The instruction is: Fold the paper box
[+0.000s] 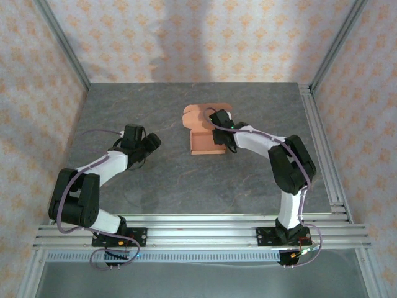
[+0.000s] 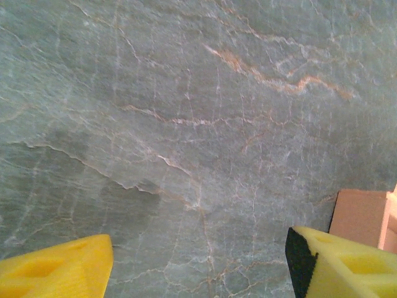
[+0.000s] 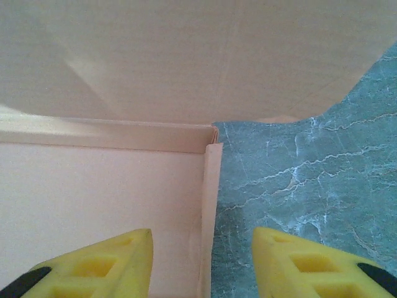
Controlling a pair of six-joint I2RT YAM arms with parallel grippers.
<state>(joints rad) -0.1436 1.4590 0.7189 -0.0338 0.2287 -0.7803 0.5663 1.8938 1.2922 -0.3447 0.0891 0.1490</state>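
Salmon-pink paper box (image 1: pixel 201 141) sits on the counter (image 1: pixel 155 186), centre-far, tray walls up, lid flap (image 3: pixel 186 56) not yet closed. Right end effector (image 3: pixel 201 233) straddles the right side wall (image 3: pixel 209 198), jaws partly apart, gripping nothing. Left end effector (image 2: pixel 200 239) wide, empty, over bare stone just beside the box. Risk: nothing pins the tray, so pushing the lid flap could slide it or splay that side wall

Soft, even light from above, no harsh glare
The overhead view is sharp, with faint grey shadows on the far wall (image 1: pixel 186 37) and the tabletop (image 1: pixel 155 186); both wrist views are softer, the yellow fingers (image 3: pixel 105 264) blurred at the near edge, and the paper box (image 3: pixel 93 198) looks pale and washed out
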